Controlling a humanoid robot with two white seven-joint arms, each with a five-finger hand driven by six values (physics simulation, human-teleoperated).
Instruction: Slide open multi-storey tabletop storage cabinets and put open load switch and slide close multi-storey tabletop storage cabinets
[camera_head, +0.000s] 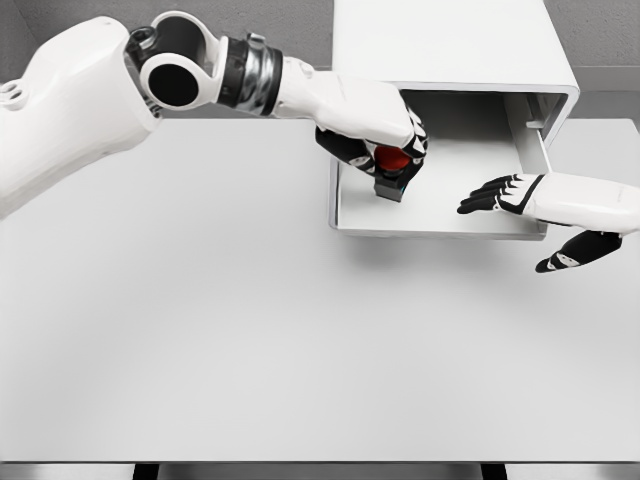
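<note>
The load switch (393, 170), a small dark block with a red top, sits inside the pulled-out drawer (440, 215) of the white storage cabinet (450, 50), wrapped in the fingers of the left hand (375, 135). Its red cap faces up and slightly toward the camera, and its dark base points down to the drawer floor; whether the base touches the floor cannot be told, and the piece is too covered to judge a long axis. The left hand is curled around it from above and from the left, the arm reaching in across the top left of the table (250, 330).

The drawer is slid out toward the robot and holds nothing else that shows: its pale floor lies bare to the right of the left hand, and its front wall runs just below that hand. The cabinet body rises behind, past the left hand's knuckles.

The right hand (530, 215) hovers at the drawer's front right corner, well to the right of the switch, fingers spread and relaxed, holding nothing; its fingertips reach over the drawer floor while the thumb hangs outside the front wall
</note>
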